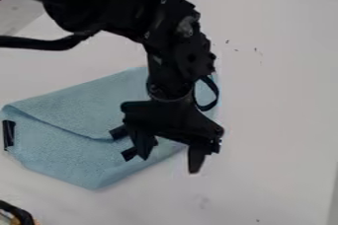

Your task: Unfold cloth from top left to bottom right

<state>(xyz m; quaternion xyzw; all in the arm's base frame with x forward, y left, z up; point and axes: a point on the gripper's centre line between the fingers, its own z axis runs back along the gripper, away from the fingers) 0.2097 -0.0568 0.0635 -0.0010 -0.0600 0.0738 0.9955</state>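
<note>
Blue cloth (pixel 86 108) partly beneath the tool (pixel 167 164)

The widest passage is on the right, where the white, flat bench (pixel 284 95) runs from far to near beside the black two-finger tool (pixel 167 162). There is also a way along the near side, between the folded light blue fabric cloth (pixel 72 120) and a dark, curved object (pixel 21 213) in the near left corner. The thick, jointed black robot arm (pixel 119 2) bars the way from far left to middle, with a slim black cable (pixel 46 43) on its left. A small black strip (pixel 9 134) obstructs the cloth's left edge.
</note>
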